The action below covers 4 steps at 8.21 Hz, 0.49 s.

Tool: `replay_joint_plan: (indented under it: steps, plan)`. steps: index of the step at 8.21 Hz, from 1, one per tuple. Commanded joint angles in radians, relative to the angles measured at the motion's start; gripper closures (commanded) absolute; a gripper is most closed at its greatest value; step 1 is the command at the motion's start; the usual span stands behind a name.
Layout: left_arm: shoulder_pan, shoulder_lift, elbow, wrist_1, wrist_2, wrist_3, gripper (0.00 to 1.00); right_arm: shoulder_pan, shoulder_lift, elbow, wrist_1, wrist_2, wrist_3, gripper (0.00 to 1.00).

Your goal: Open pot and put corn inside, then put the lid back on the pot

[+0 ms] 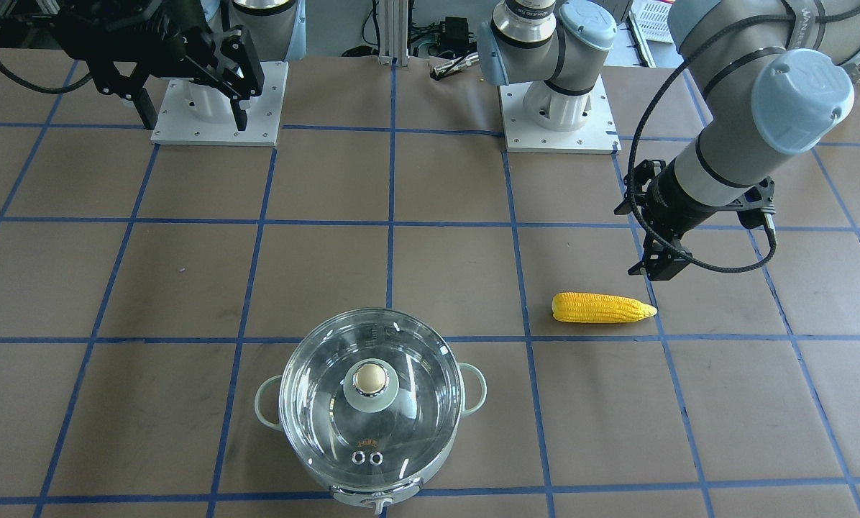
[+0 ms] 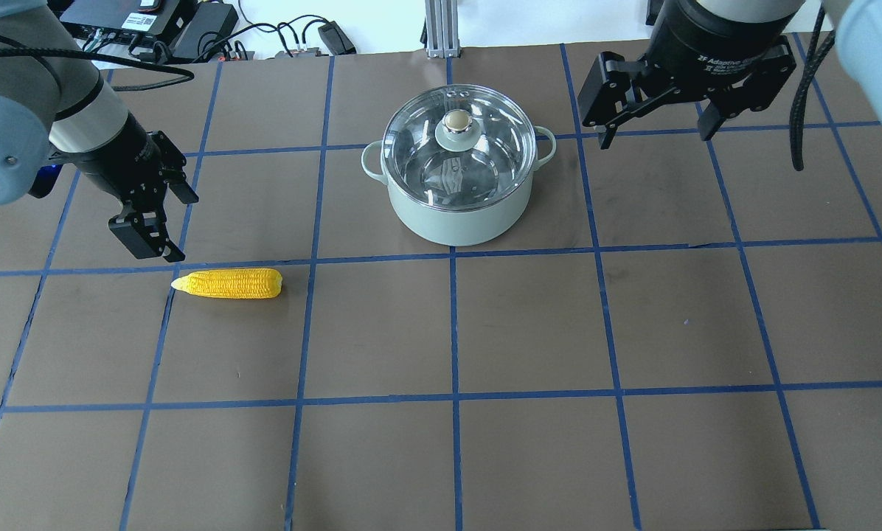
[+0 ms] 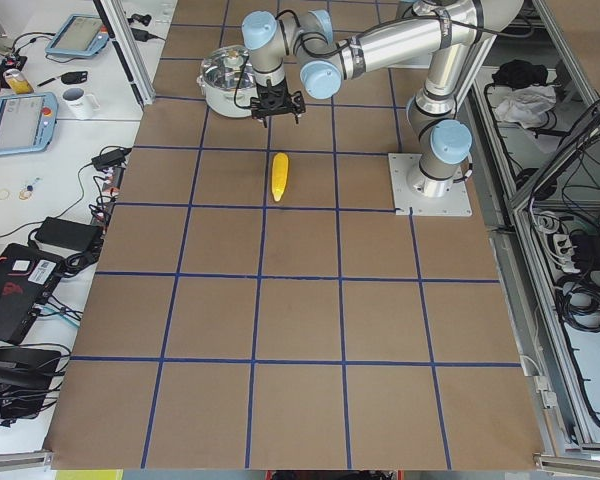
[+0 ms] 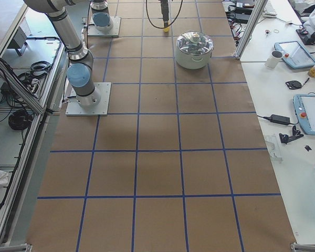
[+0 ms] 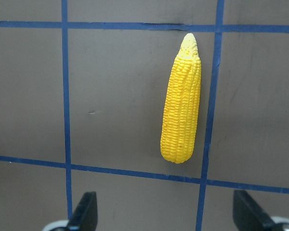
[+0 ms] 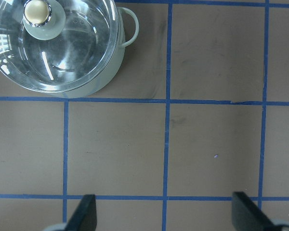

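Note:
The mint-green pot point(image 2: 456, 210) stands at the table's far middle with the glass lid point(image 2: 485, 144) closed on it, beige knob up. It also shows in the front view point(image 1: 473, 403) and at the top left of the right wrist view point(image 6: 116, 62). The yellow corn point(image 2: 228, 283) lies flat on the table to the pot's left. In the left wrist view the corn point(image 5: 181, 106) lies ahead of the open fingertips. My left gripper point(image 2: 148, 245) hovers open and empty well above the table, near the corn. My right gripper point(image 2: 655, 136) is open and empty, raised to the right of the pot.
The table is brown with a blue tape grid point(image 2: 452, 324). The two arm bases point(image 1: 218, 108) stand on white plates at the robot's side. Cables and electronics point(image 2: 190, 29) lie beyond the far edge. Tablets and a mug point(image 4: 275, 58) sit on a side bench.

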Motion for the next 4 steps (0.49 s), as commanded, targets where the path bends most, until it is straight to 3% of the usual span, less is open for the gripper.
replay_joint_plan:
  steps: [1,4]
  plan:
    - [0.036,-0.040,-0.063,0.118,-0.030,0.011,0.00,-0.001,-0.003,0.001,-0.001,-0.003,-0.003,0.00]
    - [0.039,-0.061,-0.231,0.389,-0.029,0.014,0.00,0.001,-0.005,0.001,0.000,-0.005,-0.005,0.00]
